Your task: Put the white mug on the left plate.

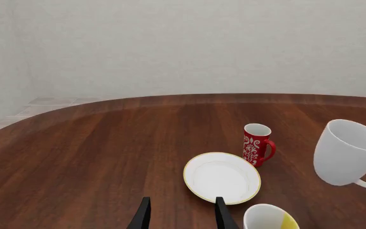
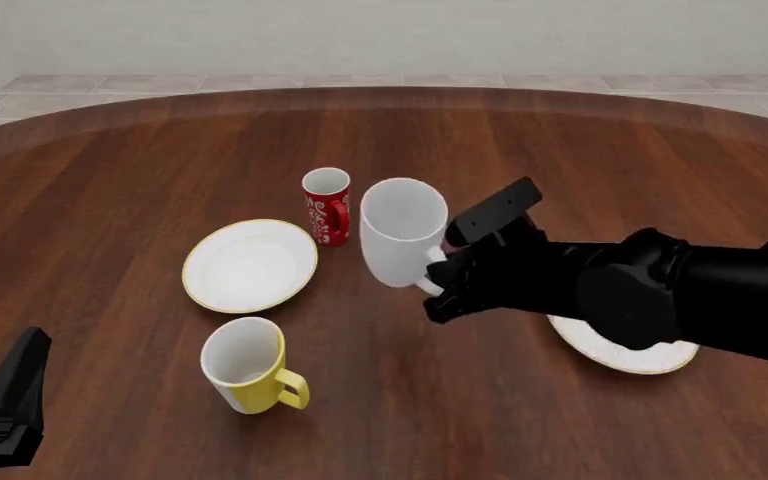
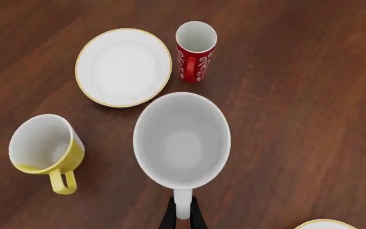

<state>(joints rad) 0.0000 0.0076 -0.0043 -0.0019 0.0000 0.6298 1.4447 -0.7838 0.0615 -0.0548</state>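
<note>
Left wrist view: my left end effector (image 1: 183, 214) hangs with its fingers spread and nothing between them, facing the left plate (image 1: 222, 177). The red mug (image 1: 257, 144) stands just beyond that plate, and the white mug (image 1: 347, 152) floats tilted off the counter (image 1: 94, 157).

Front view: my right end effector (image 2: 440, 285) grips the white mug's handle, holding it above the counter's middle, just beside the plate. The yellow mug (image 2: 251, 366) sits nearer the counter's near edge; the other plate (image 2: 624, 350) lies partly under my right arm.

Right wrist view: the fingers pinch the handle (image 3: 182, 205) tight.
</note>
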